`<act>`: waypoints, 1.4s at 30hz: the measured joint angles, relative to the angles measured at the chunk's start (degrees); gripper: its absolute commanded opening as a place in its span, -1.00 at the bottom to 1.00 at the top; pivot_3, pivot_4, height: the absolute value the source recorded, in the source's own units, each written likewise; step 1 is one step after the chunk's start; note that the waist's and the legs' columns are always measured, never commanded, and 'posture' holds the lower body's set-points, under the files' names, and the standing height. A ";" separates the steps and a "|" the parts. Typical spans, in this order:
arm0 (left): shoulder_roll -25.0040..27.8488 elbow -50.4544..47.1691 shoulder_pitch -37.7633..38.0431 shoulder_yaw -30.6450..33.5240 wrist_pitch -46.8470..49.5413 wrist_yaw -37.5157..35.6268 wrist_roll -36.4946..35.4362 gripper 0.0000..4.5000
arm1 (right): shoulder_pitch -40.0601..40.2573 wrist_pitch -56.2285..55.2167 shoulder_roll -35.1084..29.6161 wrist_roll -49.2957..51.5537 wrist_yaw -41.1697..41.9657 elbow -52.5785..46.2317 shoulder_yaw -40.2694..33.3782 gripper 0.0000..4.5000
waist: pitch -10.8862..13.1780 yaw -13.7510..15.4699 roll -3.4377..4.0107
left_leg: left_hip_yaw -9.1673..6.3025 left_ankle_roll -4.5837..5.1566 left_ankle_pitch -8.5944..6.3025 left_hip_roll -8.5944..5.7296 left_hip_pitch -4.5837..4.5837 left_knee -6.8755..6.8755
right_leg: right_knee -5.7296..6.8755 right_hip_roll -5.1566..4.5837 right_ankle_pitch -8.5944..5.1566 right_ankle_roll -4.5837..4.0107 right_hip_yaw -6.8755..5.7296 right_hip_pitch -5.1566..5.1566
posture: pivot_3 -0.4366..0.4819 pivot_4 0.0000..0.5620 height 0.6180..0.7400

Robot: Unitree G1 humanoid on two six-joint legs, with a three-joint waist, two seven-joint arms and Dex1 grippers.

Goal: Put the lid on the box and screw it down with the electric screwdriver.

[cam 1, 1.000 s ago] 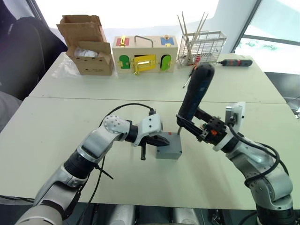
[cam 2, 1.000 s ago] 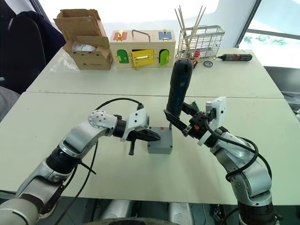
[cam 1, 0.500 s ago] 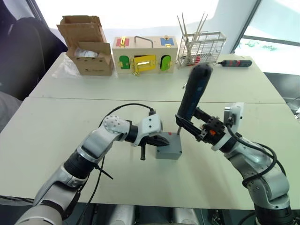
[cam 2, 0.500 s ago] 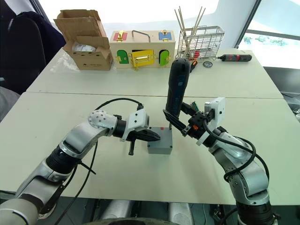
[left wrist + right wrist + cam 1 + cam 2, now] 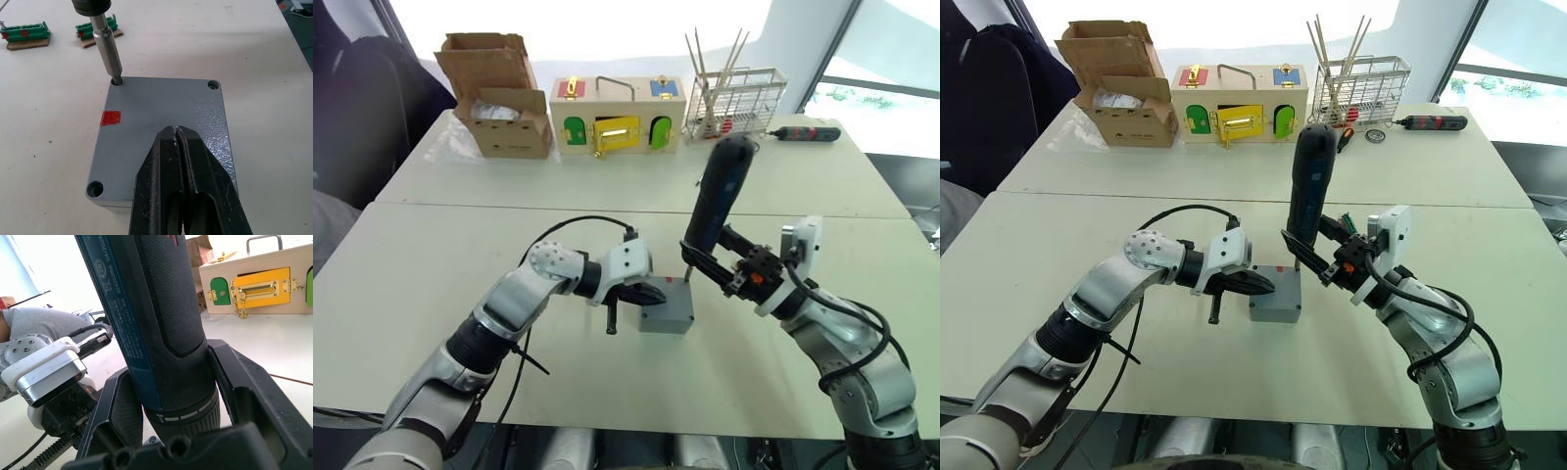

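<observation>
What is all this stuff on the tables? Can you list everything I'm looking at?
box: one, grey, near table, between the grippers
lid: one, grey with a red mark, sitting on the box
electric screwdriver: one, dark blue-black, upright, bit in a corner hole of the lid
green connector blocks: two, on the table beyond the box
cardboard carton: one, brown, open, far table, left
wooden box: one, coloured doors, far table, middle
wire basket: one, holding thin sticks, far table, right
hand screwdriver: one, red and black, beside the basket
left gripper: black, shut, resting on the lid
right gripper: black, shut on the electric screwdriver
</observation>
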 measured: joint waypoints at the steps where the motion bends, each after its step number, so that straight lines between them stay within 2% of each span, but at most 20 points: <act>1: 0.00 0.00 0.00 0.00 0.01 0.00 0.01 -1.00 | -0.01 -0.02 0.05 -0.06 -0.01 0.00 0.04 -0.18 | 0.00 0.00 0.00 | 0.00 0.00 0.00 0.00 0.00 -0.01 | 0.00 0.00 0.00 0.00 0.00 0.00 | -0.05 -0.47 0.84; 13: -0.16 0.18 -0.05 0.01 -0.15 0.01 0.09 -1.00 | -2.08 1.30 -0.01 0.80 -0.24 1.23 -0.11 -0.18 | 0.00 0.05 0.01 | 0.00 0.00 0.00 -0.01 0.00 -0.05 | -0.07 -0.02 0.00 0.00 0.00 0.00 | -0.05 -0.47 0.84; 20: -0.37 0.60 -0.15 0.29 -0.50 0.01 0.03 -1.00 | -7.84 10.86 -1.57 7.82 -2.37 1.21 -3.24 -0.18 | 0.11 0.08 0.12 | 0.01 -0.06 0.04 -0.03 -0.04 -0.25 | -0.34 -0.06 0.00 -0.01 0.02 -0.02 | -0.05 -0.47 0.84; 24: -0.09 0.11 -0.07 2.66 1.42 0.03 -1.90 -1.00 | -19.45 20.66 -7.89 22.40 -4.83 3.63 -11.15 -0.18 | 0.82 0.02 0.53 | 0.04 -0.10 0.08 -0.07 -0.34 -0.24 | -0.35 -0.11 0.01 -0.01 0.05 -0.31 | -0.05 -0.47 0.84; 26: 0.14 -0.04 0.01 4.66 3.12 0.33 -3.48 -1.00 | -25.75 22.59 -9.52 29.48 -7.56 5.89 -16.22 -0.18 | 0.86 -0.01 0.54 | 0.00 -0.18 0.13 -0.03 -0.59 -0.25 | -0.29 -0.09 0.01 -0.01 0.01 -0.57 | -0.05 -0.47 0.84; 27: 0.10 -0.20 -0.13 5.74 3.80 0.64 -4.18 -1.00 | -27.90 22.90 -10.17 31.70 -8.81 6.74 -18.35 -0.18 | 0.85 0.02 0.54 | -0.04 -0.53 0.33 -0.03 -0.76 -0.25 | -0.27 -0.08 0.01 -0.01 -0.03 -0.74 | -0.05 -0.47 0.84; 29: -0.07 -0.59 -0.57 8.74 5.55 1.51 -6.35 -1.00 | -31.30 24.35 -10.93 36.13 -11.79 9.03 -20.25 -0.18 | 0.86 -0.02 0.53 | -0.05 -0.61 0.38 -0.04 -0.95 -0.20 | -0.19 -0.11 0.02 -0.01 -0.07 -0.92 | -0.05 -0.47 0.84; 33: -1.03 -2.60 -3.40 13.54 6.86 3.69 -9.58 -1.00 | -34.44 29.38 -13.31 39.30 -18.52 13.92 -19.55 -0.18 | 0.94 0.04 0.54 | 0.00 -0.60 0.39 -0.08 -1.02 0.08 | 0.00 -0.16 0.02 -0.01 -0.02 -0.96 | -0.05 -0.47 0.84; 37: -1.87 -3.86 -3.87 14.53 7.51 5.11 -11.20 -1.00 | -37.57 35.15 -17.33 40.05 -22.75 19.06 -18.13 -0.18 | 1.00 -0.01 0.58 | 0.03 -0.49 0.33 -0.09 -1.04 0.10 | 0.02 -0.15 0.02 -0.01 0.00 -0.97 | -0.05 -0.47 0.84; 40: -1.83 -5.78 -3.79 14.19 7.72 5.37 -11.93 -1.00 | -38.93 37.69 -23.54 38.17 -20.30 23.13 -16.78 -0.18 | 1.24 0.13 0.57 | 0.04 -0.51 0.33 -0.09 -1.14 0.12 | 0.01 -0.15 0.02 -0.01 -0.02 -1.03 | -0.05 -0.47 0.84; 42: -0.77 -8.82 -3.07 12.55 7.59 4.66 -12.02 -1.00 | -39.27 40.71 -31.28 35.88 -15.92 26.74 -15.66 -0.18 | 1.37 0.32 0.71 | 0.08 -0.44 0.30 -0.13 -1.21 0.20 | -0.01 -0.17 0.02 -0.01 -0.01 -1.05 | -0.05 -0.47 0.84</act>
